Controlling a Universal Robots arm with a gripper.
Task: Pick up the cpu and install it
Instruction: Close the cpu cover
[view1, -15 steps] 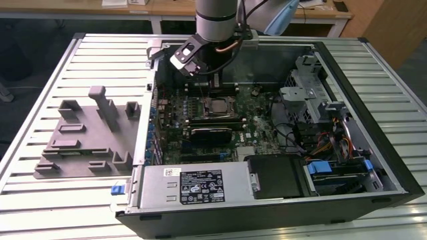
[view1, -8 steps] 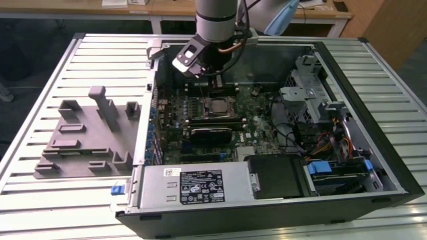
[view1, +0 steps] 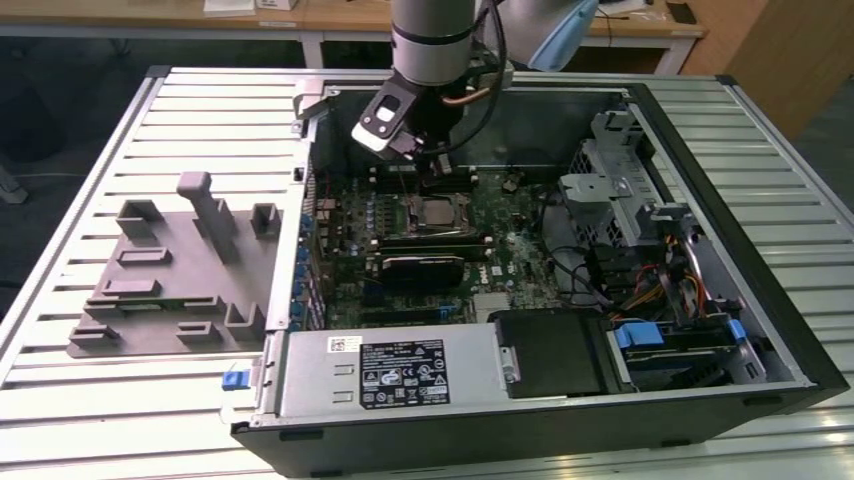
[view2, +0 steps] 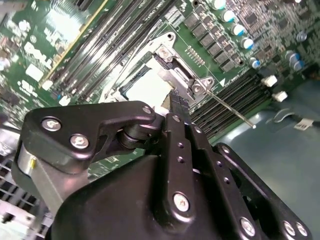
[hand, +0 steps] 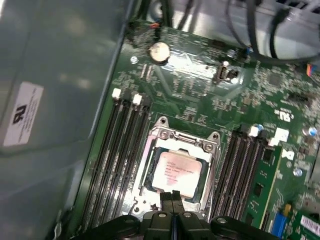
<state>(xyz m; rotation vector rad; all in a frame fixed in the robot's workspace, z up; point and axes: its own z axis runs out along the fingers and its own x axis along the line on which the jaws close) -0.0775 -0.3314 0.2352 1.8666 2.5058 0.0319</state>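
Note:
The cpu (view1: 434, 210) is a square chip with a pale silver top, lying flat in the socket frame (hand: 165, 131) on the green motherboard inside the open computer case. Both wrist views look down on the cpu (hand: 175, 172) (view2: 145, 87). My gripper (view1: 437, 170) hangs just above it, a little toward the back of the case. Its two black fingertips (hand: 172, 197) are pressed together with nothing between them. In the second wrist view the gripper (view2: 177, 102) hides one edge of the socket, and the thin metal lever (view2: 227, 110) sticks out sideways.
A grey plastic fixture tray (view1: 174, 270) lies on the slatted table at the exterior view's left. Memory slots (hand: 120, 150) flank the socket. A power supply (view1: 387, 370) fills the case front; a drive cage (view1: 614, 190) and cables (view1: 654, 290) crowd the exterior view's right.

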